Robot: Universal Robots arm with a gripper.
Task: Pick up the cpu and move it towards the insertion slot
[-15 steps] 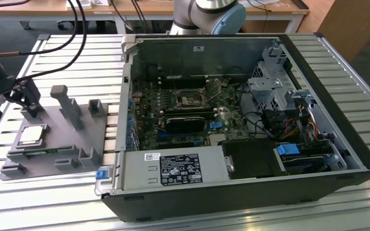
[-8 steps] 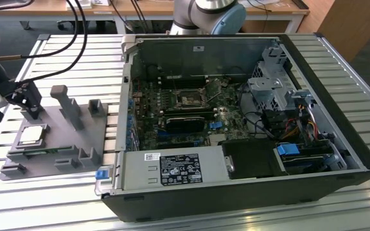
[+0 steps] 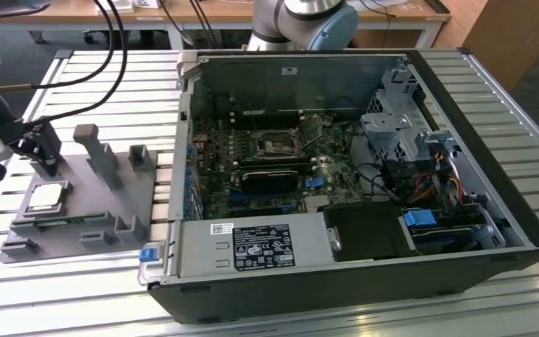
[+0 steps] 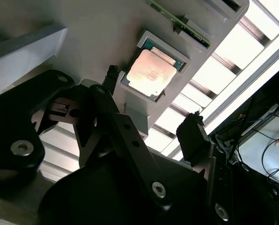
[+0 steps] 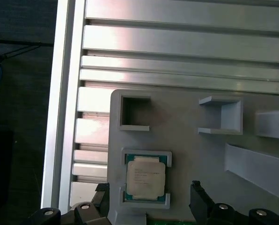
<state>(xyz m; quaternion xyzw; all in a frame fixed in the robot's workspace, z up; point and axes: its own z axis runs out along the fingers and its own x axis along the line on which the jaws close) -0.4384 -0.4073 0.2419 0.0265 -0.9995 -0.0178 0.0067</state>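
While the cpu (image 5: 145, 176) lies flat in its framed pocket of the grey fixture (image 5: 191, 154), the gripper (image 5: 149, 192) hangs over it with its jaws apart, one to each side of the pocket and neither touching the chip. You would do well to centre the chip between the jaws, square to its edges, before closing. The insertion slot (image 3: 277, 145) sits well apart from the jaws, inside the open computer case (image 3: 250, 291).
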